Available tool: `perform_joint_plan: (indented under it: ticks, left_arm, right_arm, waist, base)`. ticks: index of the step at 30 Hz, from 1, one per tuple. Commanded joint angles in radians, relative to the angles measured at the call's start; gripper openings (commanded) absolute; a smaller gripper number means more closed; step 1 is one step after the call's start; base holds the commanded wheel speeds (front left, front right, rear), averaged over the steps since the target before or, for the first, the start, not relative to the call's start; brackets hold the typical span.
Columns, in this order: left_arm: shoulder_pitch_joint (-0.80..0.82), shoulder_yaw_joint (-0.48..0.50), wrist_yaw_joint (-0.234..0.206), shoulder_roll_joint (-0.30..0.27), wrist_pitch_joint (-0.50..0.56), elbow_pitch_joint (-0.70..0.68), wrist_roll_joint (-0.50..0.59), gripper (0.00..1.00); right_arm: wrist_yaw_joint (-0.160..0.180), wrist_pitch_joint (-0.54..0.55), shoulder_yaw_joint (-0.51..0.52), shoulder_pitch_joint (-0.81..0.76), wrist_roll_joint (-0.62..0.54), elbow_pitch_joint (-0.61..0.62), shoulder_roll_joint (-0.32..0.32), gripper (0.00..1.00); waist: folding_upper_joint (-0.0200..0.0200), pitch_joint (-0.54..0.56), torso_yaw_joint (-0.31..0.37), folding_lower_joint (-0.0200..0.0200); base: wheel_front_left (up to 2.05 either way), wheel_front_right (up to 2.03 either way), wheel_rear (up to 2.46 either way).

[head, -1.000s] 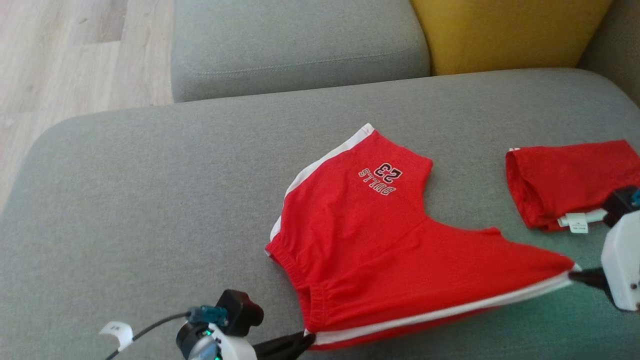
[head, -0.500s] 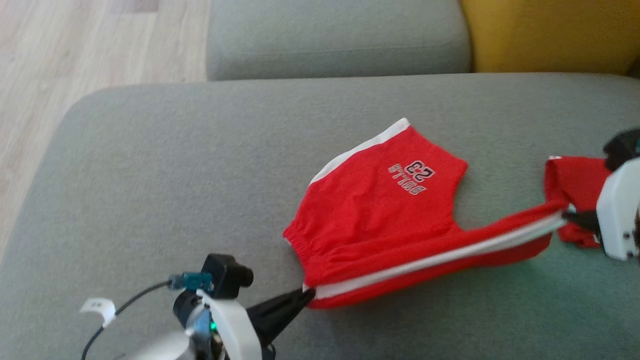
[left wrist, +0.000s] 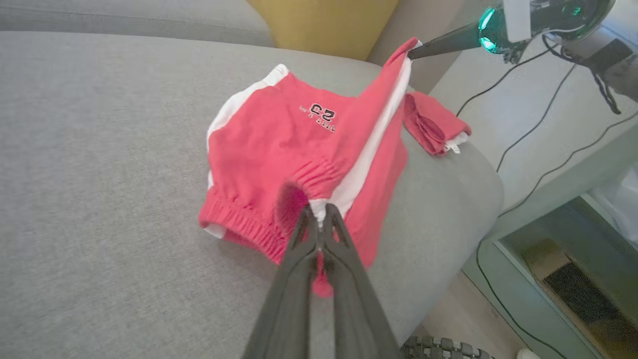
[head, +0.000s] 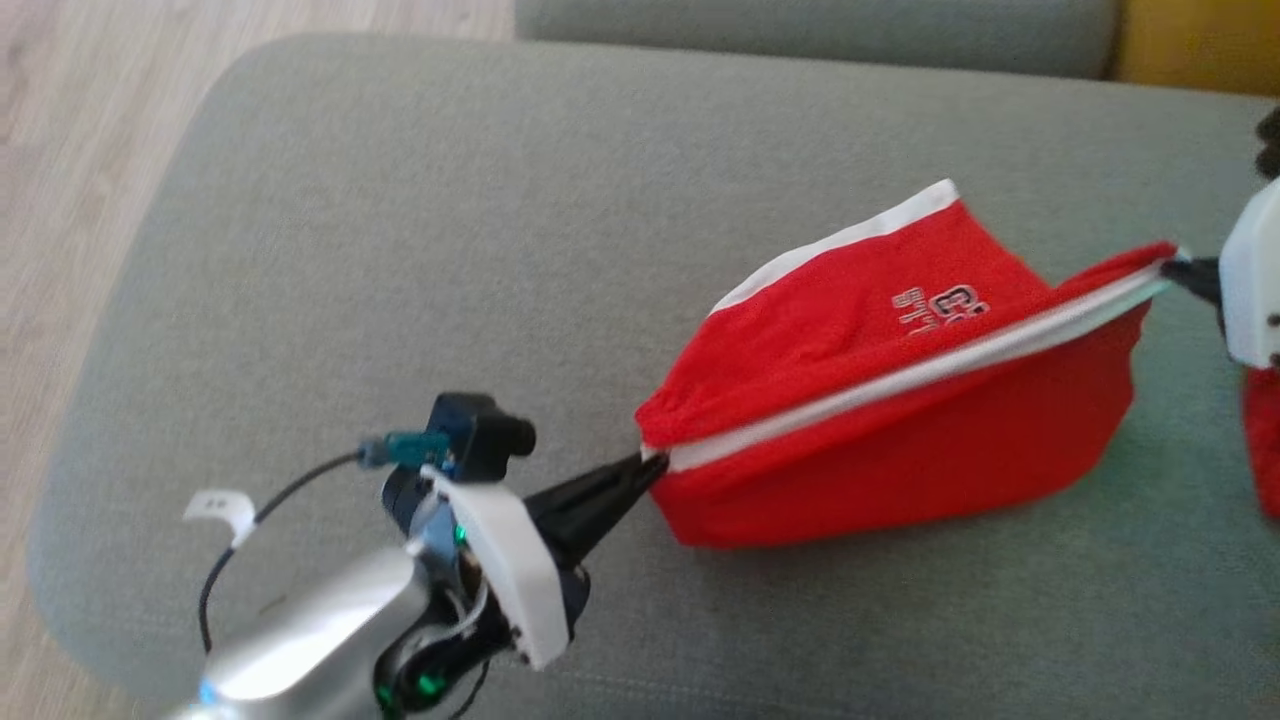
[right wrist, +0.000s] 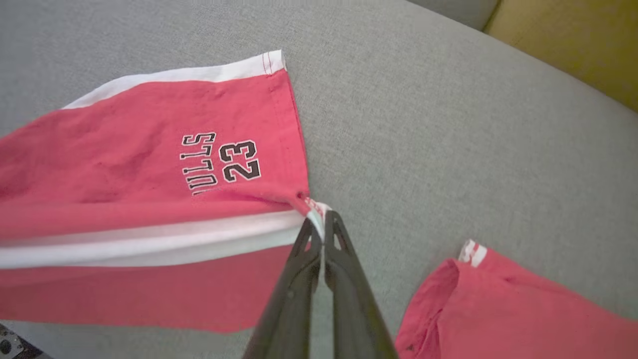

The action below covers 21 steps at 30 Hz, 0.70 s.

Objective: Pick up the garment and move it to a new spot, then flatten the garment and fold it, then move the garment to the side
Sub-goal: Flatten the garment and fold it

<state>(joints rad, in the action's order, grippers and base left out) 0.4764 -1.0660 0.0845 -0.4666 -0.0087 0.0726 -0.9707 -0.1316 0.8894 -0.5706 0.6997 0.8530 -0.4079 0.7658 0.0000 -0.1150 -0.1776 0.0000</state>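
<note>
The garment (head: 900, 420) is a pair of red shorts with white side stripes and a "BULLS 23" print, lying on the grey sofa seat (head: 420, 220). My left gripper (head: 648, 462) is shut on the waistband corner, and my right gripper (head: 1172, 268) is shut on the leg-hem corner. Between them the striped edge is lifted taut, with one half folding over the other. The left wrist view shows the garment (left wrist: 279, 149) pinched in the left gripper (left wrist: 319, 213). The right wrist view shows the garment (right wrist: 149, 164) with the right gripper (right wrist: 321, 219) clamping its white stripe end.
A second folded red garment (right wrist: 503, 309) lies on the seat to the right, near the sofa's edge. A yellow cushion (head: 1200, 40) sits at the back right. Wooden floor (head: 70, 150) lies beyond the seat's left edge. Cables (left wrist: 528, 129) run beside the sofa.
Both grippers have lifted the near striped edge and carried it away from me over the rest of the shorts. The print is now partly covered. The head camera has also shifted.
</note>
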Motion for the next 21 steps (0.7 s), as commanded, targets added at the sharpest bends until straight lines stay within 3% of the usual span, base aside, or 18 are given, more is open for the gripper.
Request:
perform_joint_plan:
  ticks: [1,13,21]
  left_arm:
    - [0.081,0.048,0.008,-0.003,-0.011,-0.001,-0.005,0.0]
    - [0.239,0.046,0.036,0.151,-0.031,0.227,-0.014,0.0]
    - [0.29,0.028,0.043,0.201,-0.051,0.326,-0.018,0.0]
  right_arm:
    - [0.001,-0.003,0.017,0.047,-0.028,0.006,0.017,0.0]
    - [0.001,-0.087,0.025,0.208,-0.124,-0.12,-0.041,0.0]
    - [0.001,-0.157,-0.005,0.254,-0.144,-0.186,-0.051,0.0]
  waist:
    - [0.0,-0.053,-0.048,0.0]
    - [0.0,-0.189,-0.132,0.0]
    - [0.0,-0.225,-0.156,0.0]
  base:
    - [0.0,0.0,0.0]
    - [0.0,0.0,0.0]
    - [0.0,0.0,0.0]
